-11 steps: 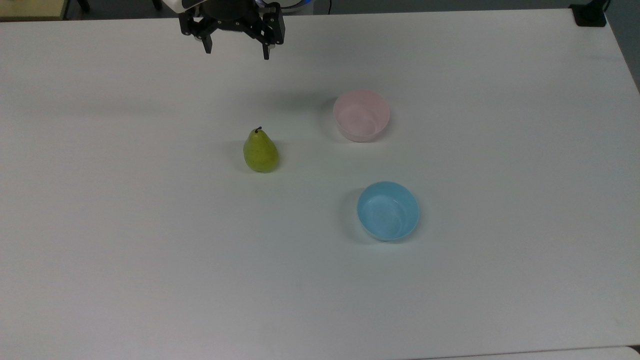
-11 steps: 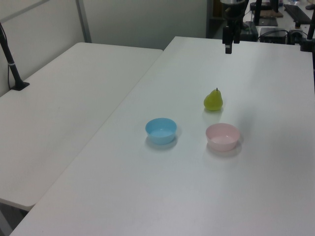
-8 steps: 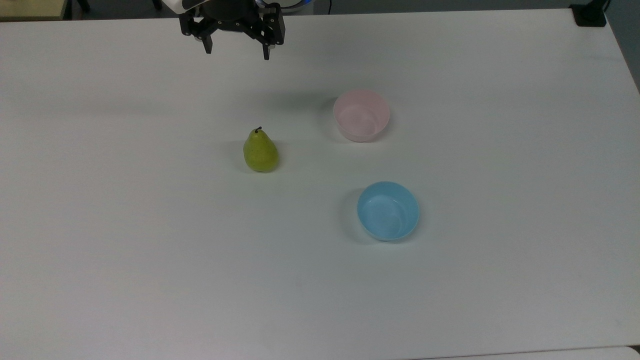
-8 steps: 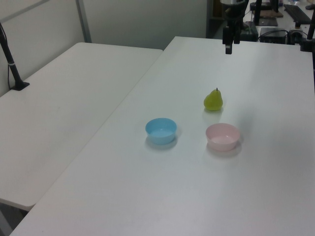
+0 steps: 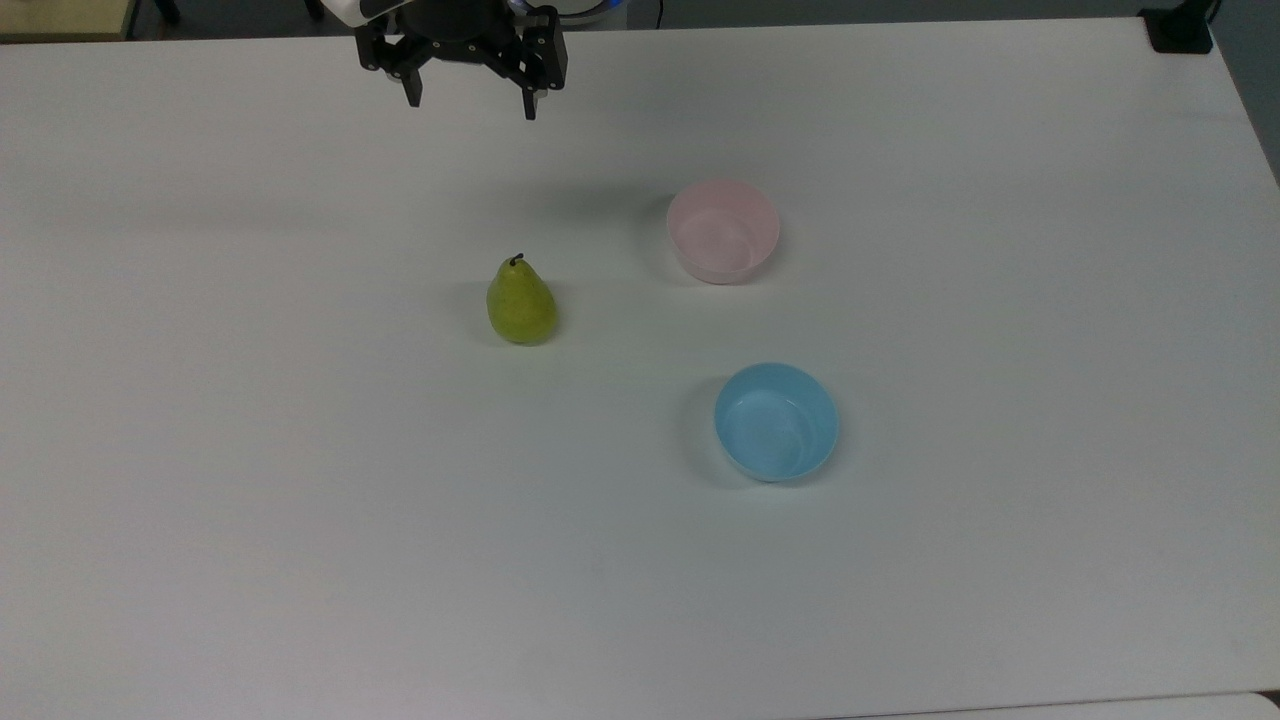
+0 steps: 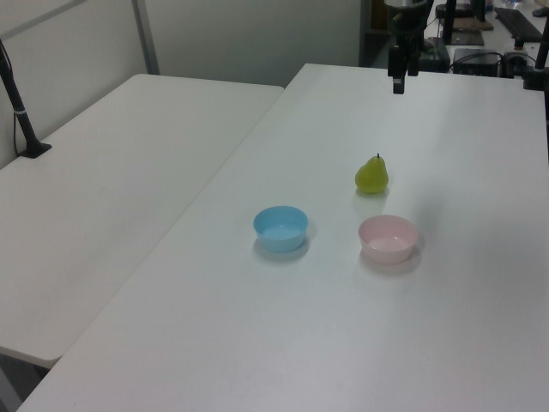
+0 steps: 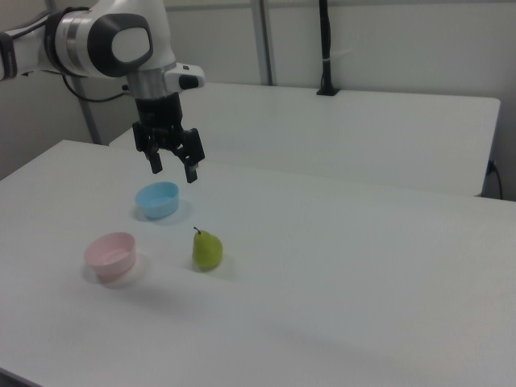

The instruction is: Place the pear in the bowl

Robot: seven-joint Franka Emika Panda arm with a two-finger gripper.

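Observation:
The yellow-green pear point(image 5: 520, 303) point(image 6: 371, 176) point(image 7: 206, 250) stands upright on the white table, stem up. The pale pink bowl point(image 5: 723, 231) point(image 6: 388, 238) point(image 7: 111, 254) sits empty to the pear's right in the top view. My gripper point(image 5: 470, 107) point(image 6: 398, 85) point(image 7: 172, 170) hangs open in the air near the top view's upper edge, well above the table and far from the pear, holding nothing.
A light blue bowl point(image 5: 776, 421) point(image 6: 280, 228) point(image 7: 157, 199) sits empty below the pink bowl in the top view. A second white table point(image 6: 111, 154) adjoins on the left view's left, with a black post point(image 6: 19, 103) on it.
The gripper has hardly moved; the pear and both bowls have not moved.

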